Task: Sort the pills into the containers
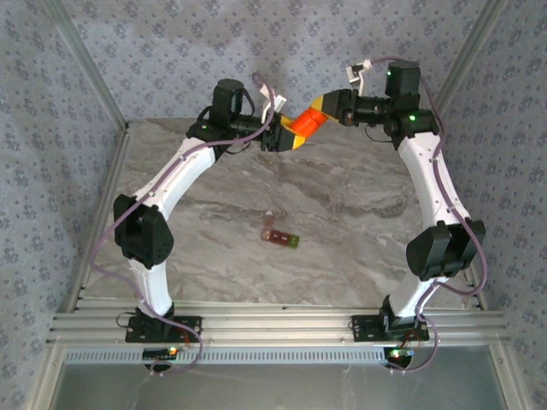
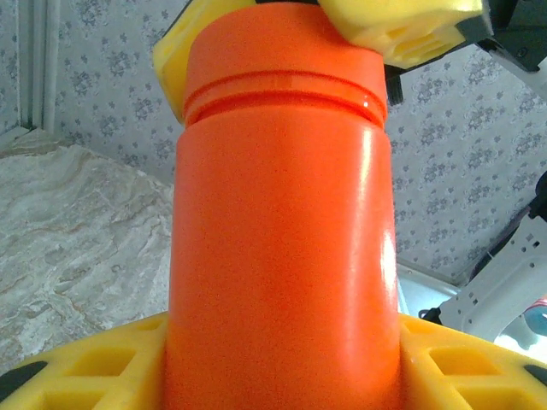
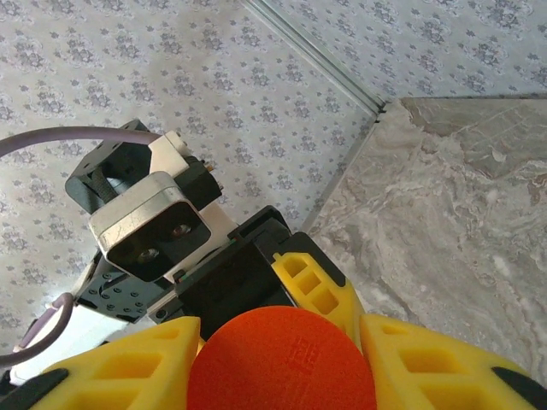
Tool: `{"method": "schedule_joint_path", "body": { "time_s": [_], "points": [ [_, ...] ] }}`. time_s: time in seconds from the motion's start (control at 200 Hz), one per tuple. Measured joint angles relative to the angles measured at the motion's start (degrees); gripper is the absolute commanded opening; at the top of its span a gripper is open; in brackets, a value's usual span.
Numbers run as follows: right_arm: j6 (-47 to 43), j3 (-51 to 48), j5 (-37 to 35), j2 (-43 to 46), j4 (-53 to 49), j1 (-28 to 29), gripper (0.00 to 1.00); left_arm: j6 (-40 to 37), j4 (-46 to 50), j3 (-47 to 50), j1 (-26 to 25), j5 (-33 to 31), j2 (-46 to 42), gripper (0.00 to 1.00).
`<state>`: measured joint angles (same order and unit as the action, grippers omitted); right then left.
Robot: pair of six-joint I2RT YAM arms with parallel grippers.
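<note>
- Aluminium rails [image 1: 273,329] ran along the near edge, with both arm bases bolted to them.
- Beyond the rails, the containers [image 1: 280,234] lay flat near the middle of the marble table [image 1: 367,196]. They formed a dark red-brown strip with one green end, and neither arm touched them.
- Bare marble lay on every side of the strip, which left plenty of room to come down beside it.
- Farther back and lifted well above the table, the orange bottle [image 1: 302,125] hung between the two arms.
- The left gripper [image 1: 289,137] was clamped around the bottle's body, with its yellow fingers [image 2: 102,367] pressed against either side.
- The right gripper [image 1: 321,108] was closed on the cap end, and the cap's round top sat between its pads in the right wrist view.
- I judged the step in hand to be opening the bottle, so sorting had not begun.
- The next move likely called for a twist from the right arm against a firm left hold. The bottle would then need carrying down and forward to tip the pills over the strip.
- The table's far edge and the patterned back wall [image 1: 282,43] stood close behind the bottle, so the free room was toward the robot.
</note>
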<state>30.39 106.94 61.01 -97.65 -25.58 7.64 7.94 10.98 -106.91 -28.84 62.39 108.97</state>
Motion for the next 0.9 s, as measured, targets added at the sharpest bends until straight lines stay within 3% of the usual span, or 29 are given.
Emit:
{"method": "schedule_joint_path", "body": {
  "time_s": [0.18, 0.38, 0.59, 0.9],
  "points": [
    [2.43, -0.35, -2.29, 0.11, -0.63, 0.46, 0.34, -0.02, 0.94, 0.0, 0.13, -0.28, 0.0, 0.0],
    [12.33, -4.59, -11.69, 2.47, -0.48, 2.95, 0.36, -3.76, 7.58, -0.63, 0.37, -2.03, 0.09, 0.0],
    [20.7, -5.55, -23.39, 4.46, -2.08, 6.34, 0.36, -13.79, 19.56, -6.56, 0.26, -7.74, 1.2, 0.0],
    [28.79, -8.98, -32.0, 5.09, -1.18, 8.28, 0.37, -21.03, 22.49, -6.25, -1.29, -17.27, 1.18, 0.0]
  ]
}}
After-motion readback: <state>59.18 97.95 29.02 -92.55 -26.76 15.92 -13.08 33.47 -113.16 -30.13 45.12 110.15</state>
